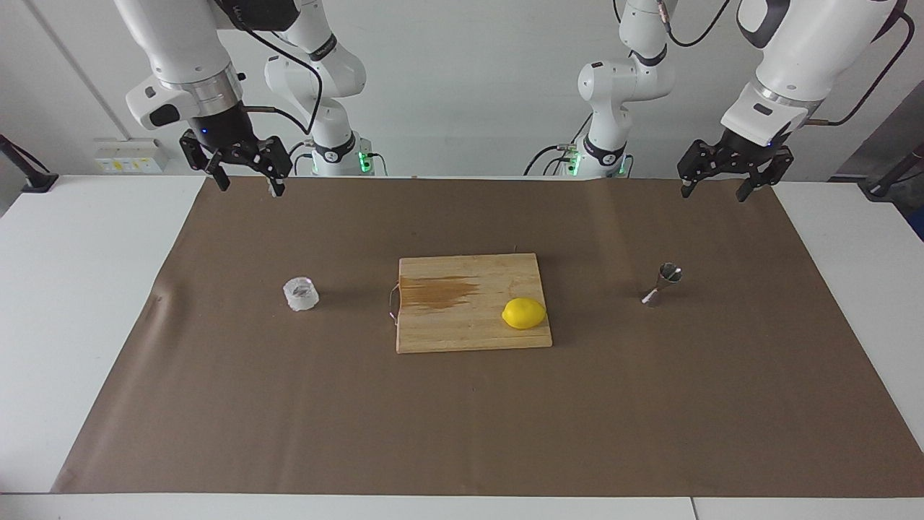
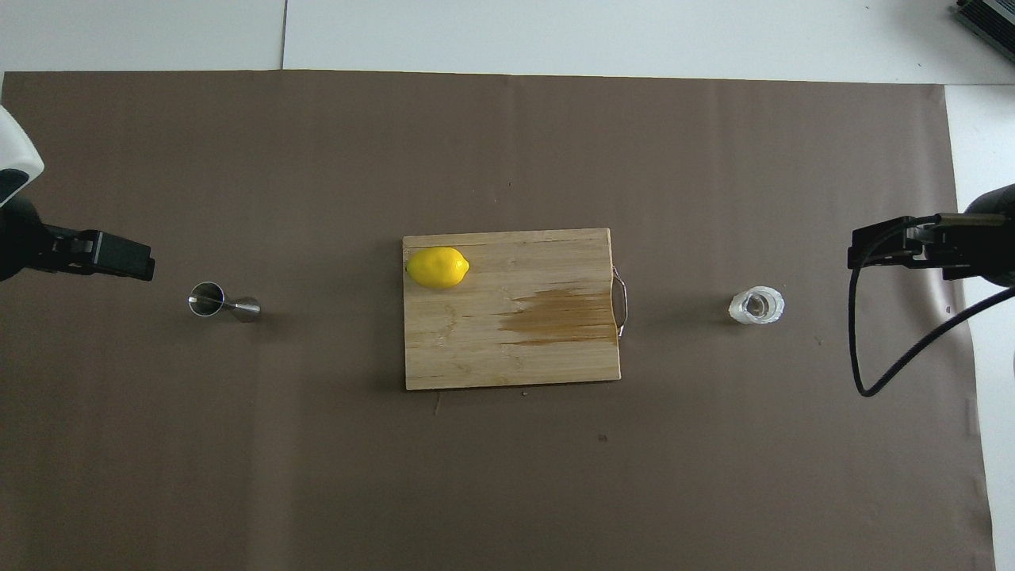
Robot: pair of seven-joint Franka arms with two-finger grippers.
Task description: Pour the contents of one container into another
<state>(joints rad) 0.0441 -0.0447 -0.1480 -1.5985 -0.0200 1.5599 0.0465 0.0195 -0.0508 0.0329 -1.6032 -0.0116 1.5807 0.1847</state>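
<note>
Jaws on both arms stand wide apart and hold nothing: the facing view shows the left gripper (image 1: 722, 189) raised about midway between the brown paper's near and far edges at the left arm's end of the worktop (image 1: 79, 303), and the right gripper (image 1: 249, 180) raised likewise at the right arm's end, each with its two dark fingers hanging down and daylight between them. From overhead only a dark slab of each gripper reaches in from the side, the left gripper (image 2: 119, 255) near the jigger, the right gripper (image 2: 888, 247) near the glass with a black cable (image 2: 864, 349) looping below it, and the spread of the fingers cannot be read there. What the overhead view adds is the open mouth of the steel jigger (image 1: 664, 284), seen as a ring, and a small amount of clear contents or a thick base in the faceted glass tumbler (image 1: 301, 293); which of the two cannot be told. Both vessels stand upright on the brown paper (image 1: 462, 419), well apart, with a wooden cutting board (image 1: 469, 318) between them. On the board lie a yellow lemon (image 1: 524, 313), toward the jigger's side, and a darker stain (image 1: 440, 292) toward the glass's side, where a wire handle (image 1: 393, 303) projects. Nothing stands between either gripper and the vessel nearest it.
</note>
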